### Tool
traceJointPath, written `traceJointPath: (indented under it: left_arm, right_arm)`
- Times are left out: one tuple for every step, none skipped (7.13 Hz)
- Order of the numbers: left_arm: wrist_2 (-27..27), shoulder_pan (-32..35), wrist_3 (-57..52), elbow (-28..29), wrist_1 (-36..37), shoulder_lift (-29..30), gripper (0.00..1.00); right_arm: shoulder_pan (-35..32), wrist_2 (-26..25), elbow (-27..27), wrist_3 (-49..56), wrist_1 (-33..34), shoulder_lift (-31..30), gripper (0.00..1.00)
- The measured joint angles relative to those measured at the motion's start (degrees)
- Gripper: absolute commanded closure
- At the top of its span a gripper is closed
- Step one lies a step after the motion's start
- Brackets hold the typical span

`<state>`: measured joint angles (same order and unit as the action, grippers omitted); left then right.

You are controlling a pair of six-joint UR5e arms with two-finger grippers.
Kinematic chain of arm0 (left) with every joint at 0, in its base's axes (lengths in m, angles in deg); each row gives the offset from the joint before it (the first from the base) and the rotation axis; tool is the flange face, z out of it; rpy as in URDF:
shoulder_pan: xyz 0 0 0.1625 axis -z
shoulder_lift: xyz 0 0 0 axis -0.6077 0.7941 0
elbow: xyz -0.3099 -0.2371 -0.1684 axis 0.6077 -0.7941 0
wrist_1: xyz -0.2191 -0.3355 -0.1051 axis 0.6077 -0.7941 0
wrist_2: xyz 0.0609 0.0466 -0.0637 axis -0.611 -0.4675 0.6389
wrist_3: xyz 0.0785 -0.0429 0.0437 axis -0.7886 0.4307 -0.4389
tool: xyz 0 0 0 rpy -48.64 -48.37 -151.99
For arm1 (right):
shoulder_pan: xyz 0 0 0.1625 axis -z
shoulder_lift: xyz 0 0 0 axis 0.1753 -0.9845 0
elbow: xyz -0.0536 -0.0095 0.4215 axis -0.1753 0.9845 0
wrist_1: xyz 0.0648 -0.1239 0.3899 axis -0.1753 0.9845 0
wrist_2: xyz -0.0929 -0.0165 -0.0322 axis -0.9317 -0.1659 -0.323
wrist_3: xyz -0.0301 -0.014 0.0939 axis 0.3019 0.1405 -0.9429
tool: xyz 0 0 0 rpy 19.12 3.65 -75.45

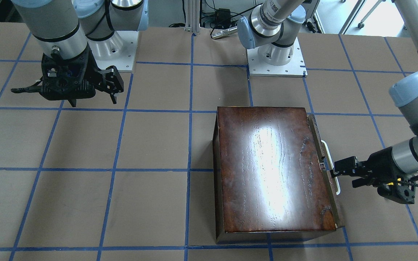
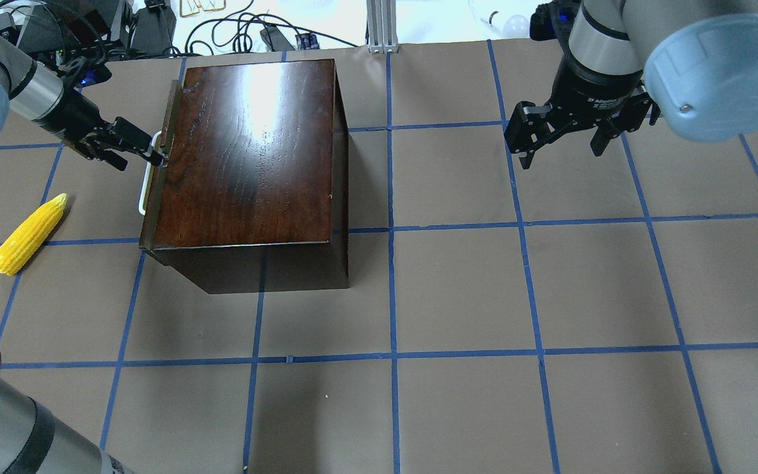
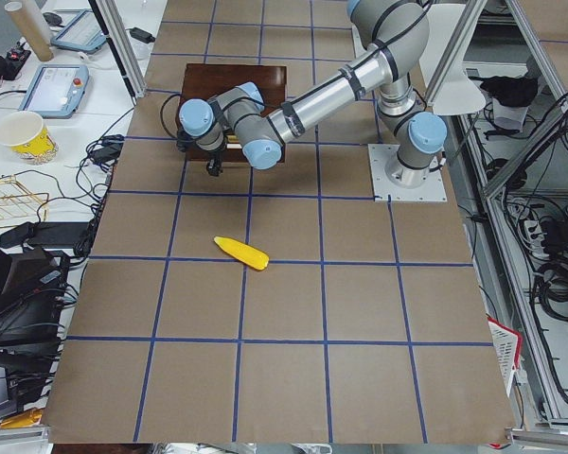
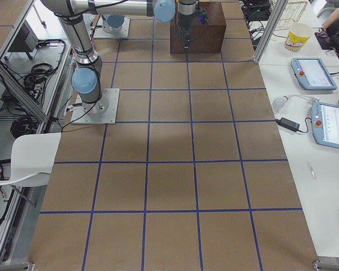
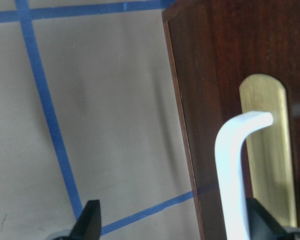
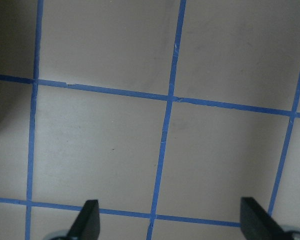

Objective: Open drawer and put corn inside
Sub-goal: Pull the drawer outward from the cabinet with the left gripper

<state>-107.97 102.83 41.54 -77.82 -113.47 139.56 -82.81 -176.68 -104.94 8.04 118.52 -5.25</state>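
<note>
While the brown papered table fills every view, the dark wooden box on it hides most of the drawer. Only the drawer's dark front panel shows, on the box's side toward the robot's left. The tray behind it is out of sight, and whether the front stands out a crack cannot be told. The box's glossy top throws a glare that washes out its grain.

Next in size, the corn lies flat on the table on the robot's left of the box. It is apart from the box and well apart from both grippers, with its paler tip toward the far edge. It shows in the overhead and left-side views, and a bit of it in the front view, through the left gripper.

The right gripper hangs spread above bare table, far from the box.

The left gripper reaches sideways to the drawer front with its fingers spread wide. The white handle stands between them, close to one finger, and contact cannot be judged. Behind the handle sits a brass plate.
</note>
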Motion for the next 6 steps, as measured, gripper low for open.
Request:
traceJointPath:
  left_arm:
    - [-0.54, -0.01, -0.74, 0.06, 0.63, 0.04, 0.00]
    - [-0.80, -0.04, -1.78, 0.08, 1.22, 0.06, 0.00]
    - [-0.93, -0.07, -2.49, 0.10, 1.54, 0.06, 0.00]
    - [-1.00, -0.08, -2.79, 0.13, 1.66, 0.07, 0.00]
    - [-1.51, -0.10, -2.94, 0.25, 1.75, 0.07, 0.00]
    - [-2.38, -0.10, -3.25, 0.34, 2.08, 0.09, 0.00]
  right_arm:
    - [0.00, 0.00, -0.01, 0.00, 0.00, 0.00, 0.00]
    - [0.00, 0.00, -0.01, 0.00, 0.00, 0.00, 0.00]
    - [0.04, 0.00, 0.00, 0.02, 0.00, 0.00, 0.00]
    - [0.06, 0.00, 0.01, 0.04, 0.00, 0.00, 0.00]
    - [0.08, 0.00, 0.02, 0.02, 0.00, 0.00, 0.00]
    - [0.13, 0.00, 0.02, 0.01, 0.00, -0.01, 0.00]
